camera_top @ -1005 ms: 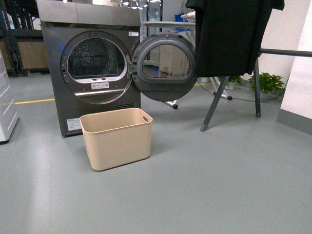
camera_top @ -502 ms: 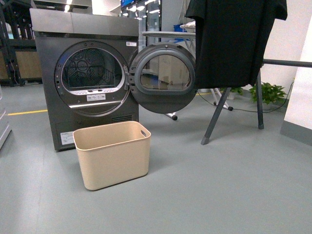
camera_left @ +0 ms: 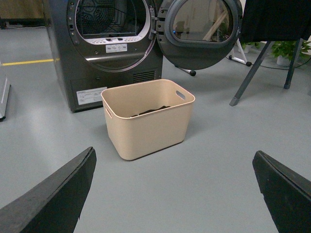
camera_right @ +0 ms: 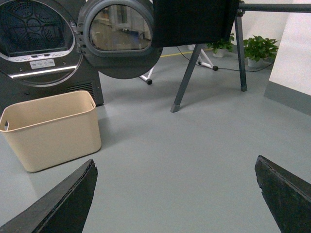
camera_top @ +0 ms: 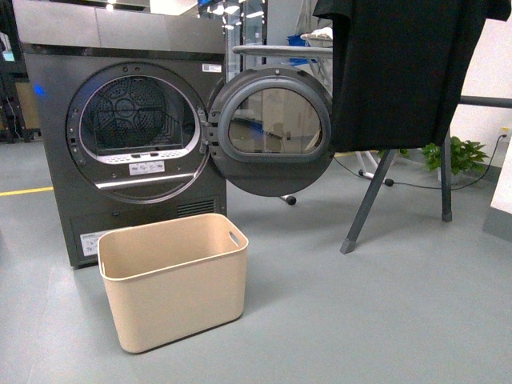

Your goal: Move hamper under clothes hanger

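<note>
The dark grey front-loading metal dryer [camera_top: 48, 160] has a silvery ring around its drum opening, a perforated drum pattern and small white labels. In front of the dryer, the beige rectangular plastic hamper [camera_top: 172, 280] is plain and unpatterned, with a dark item [camera_left: 148, 110] inside. Right of the dryer, the dark grey metal clothes hanger [camera_top: 366, 204] carries a plain black garment [camera_top: 400, 72], near a green leafy potted plant [camera_top: 458, 152]. The smooth floor [camera_top: 360, 320] is blue-grey, with a yellow stripe [camera_top: 24, 192] left of the dryer. The left end effector [camera_left: 173, 151] and right end effector [camera_right: 175, 165] are black.
</note>
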Controlling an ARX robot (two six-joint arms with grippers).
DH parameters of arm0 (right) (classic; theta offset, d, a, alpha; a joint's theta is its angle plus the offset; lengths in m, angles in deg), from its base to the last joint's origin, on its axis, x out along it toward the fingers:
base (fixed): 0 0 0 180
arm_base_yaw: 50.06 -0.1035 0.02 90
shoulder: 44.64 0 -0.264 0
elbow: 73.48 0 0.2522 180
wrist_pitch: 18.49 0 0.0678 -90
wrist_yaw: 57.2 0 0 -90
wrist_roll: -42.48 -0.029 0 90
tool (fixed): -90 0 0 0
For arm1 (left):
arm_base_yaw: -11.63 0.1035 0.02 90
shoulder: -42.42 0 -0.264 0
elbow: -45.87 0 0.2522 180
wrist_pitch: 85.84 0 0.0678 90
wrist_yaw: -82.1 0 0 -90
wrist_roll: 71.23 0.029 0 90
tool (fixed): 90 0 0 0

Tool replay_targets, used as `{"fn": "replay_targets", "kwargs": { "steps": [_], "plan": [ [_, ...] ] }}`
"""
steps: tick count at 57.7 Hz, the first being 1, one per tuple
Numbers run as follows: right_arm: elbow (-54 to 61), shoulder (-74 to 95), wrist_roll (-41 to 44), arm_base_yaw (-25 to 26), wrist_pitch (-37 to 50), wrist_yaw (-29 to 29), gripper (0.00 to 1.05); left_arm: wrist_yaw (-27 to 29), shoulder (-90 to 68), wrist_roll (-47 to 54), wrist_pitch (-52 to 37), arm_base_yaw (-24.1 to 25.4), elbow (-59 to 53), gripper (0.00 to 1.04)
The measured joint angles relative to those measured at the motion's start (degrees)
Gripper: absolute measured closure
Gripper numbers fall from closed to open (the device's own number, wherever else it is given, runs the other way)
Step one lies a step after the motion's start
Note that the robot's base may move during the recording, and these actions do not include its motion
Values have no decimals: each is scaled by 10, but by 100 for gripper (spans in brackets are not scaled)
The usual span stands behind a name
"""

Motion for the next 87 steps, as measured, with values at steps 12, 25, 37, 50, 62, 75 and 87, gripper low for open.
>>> {"fn": "replay_targets", "kwargs": {
  "steps": [12, 25, 37, 50, 62, 75, 87],
  "plan": [
    [0, 0, 0, 0, 0, 0, 8, 0, 0, 0, 0, 0, 0, 7],
    [0, 0, 0, 0, 0, 0, 8, 0, 0, 0, 0, 0, 0, 7],
    [0, 0, 0, 0, 0, 0, 8, 1, 0, 0, 0, 0, 0, 7],
    [0, 0, 0, 0, 0, 0, 8, 1, -1, 0, 0, 0, 0, 7],
    [0, 0, 0, 0, 0, 0, 8, 0, -1, 0, 0, 0, 0, 7],
    [0, 0, 0, 0, 0, 0, 8, -1, -1, 0, 0, 0, 0, 7],
    [0, 0, 0, 0, 1, 0, 8, 0, 0, 0, 0, 0, 0, 7]
  ]
}}
